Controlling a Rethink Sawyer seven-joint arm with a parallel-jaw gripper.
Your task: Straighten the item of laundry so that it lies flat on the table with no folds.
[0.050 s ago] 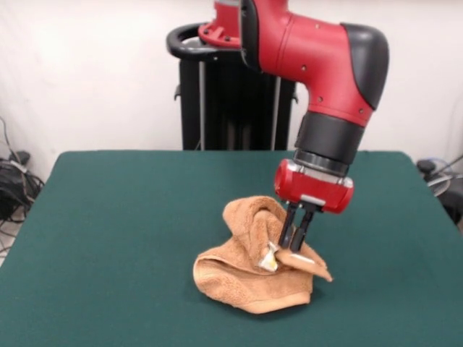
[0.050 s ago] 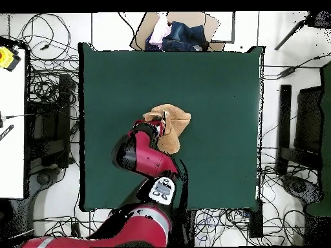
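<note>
Front view: one towel (image 1: 249, 278) is lying crumpled on the table (image 1: 108, 238), slightly right of the table's middle and toward the near edge. The towel is orange-tan terry cloth, bunched into a rounded heap with several folds; one raised hump is standing at its upper part, and a flatter folded lobe is spreading toward the lower left, where a woven border band is running along the curved edge. A small white label (image 1: 269, 259) is showing near the heap's middle, just beside the fingertips. One pointed corner is sticking out to the right, resting close to the felt. One arm (image 1: 318, 65), red and black, is coming down over the towel. One gripper (image 1: 293, 243) is reaching into the cloth; its two dark fingers are standing close together and are pinching a fold of the towel between them. The table is dark green and is much wider than the towel. Overhead view: the towel (image 2: 173, 123) is sitting near the table's (image 2: 220, 84) middle as one compact tan lump. The arm (image 2: 139, 155) is covering the lump's lower-left part. The gripper (image 2: 163, 124) is showing only as a dark shape against the cloth, and its fingers are not distinguishable here.
</note>
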